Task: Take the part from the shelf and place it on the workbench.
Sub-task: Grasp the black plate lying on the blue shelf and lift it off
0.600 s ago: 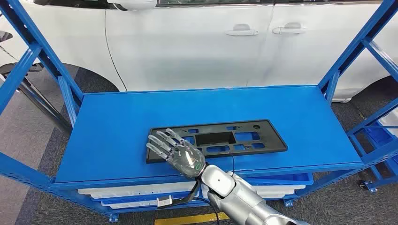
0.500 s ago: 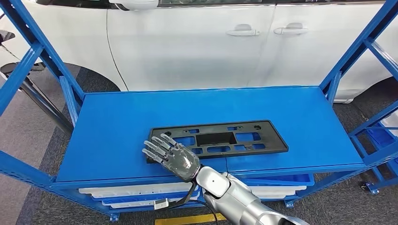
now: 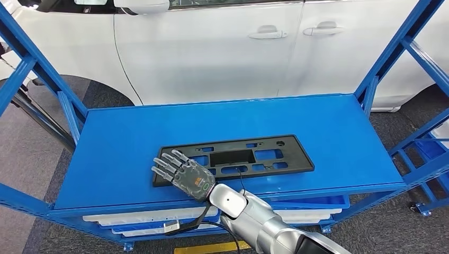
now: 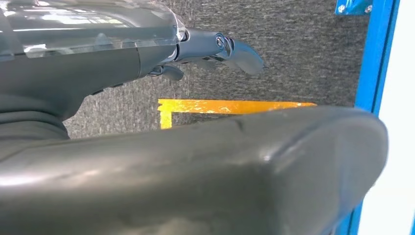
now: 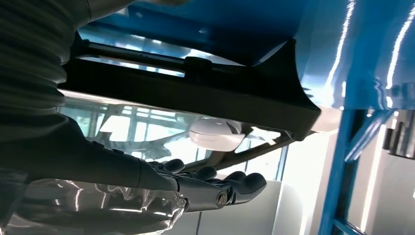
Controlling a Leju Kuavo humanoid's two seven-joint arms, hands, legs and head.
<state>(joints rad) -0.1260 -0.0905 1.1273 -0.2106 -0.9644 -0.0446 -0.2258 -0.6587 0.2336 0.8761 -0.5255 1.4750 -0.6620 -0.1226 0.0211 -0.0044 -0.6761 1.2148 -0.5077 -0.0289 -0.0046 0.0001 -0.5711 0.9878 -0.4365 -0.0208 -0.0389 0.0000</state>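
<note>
Shifted since the earlier frames: the right robot hand [image 3: 182, 174] has slid toward the left end of the flat black plastic plate with rectangular cut-outs [image 3: 249, 156], though the whole view has also shifted a little. Right robot hand: fingers spread, flat, over the plate's left end; contact cannot be told; nothing gripped. Black plate: lying flat on the glossy blue metal shelf board [image 3: 132, 137], near its front edge. Beyond the plate: white car body with two door handles [image 3: 212, 47]. Below the plate: white and blue trays [image 3: 143, 219], dark grey carpet, yellow floor marking [image 4: 230, 106]. Left robot hand [image 4: 215, 49]: hanging over the carpet, its fingers open.
</note>
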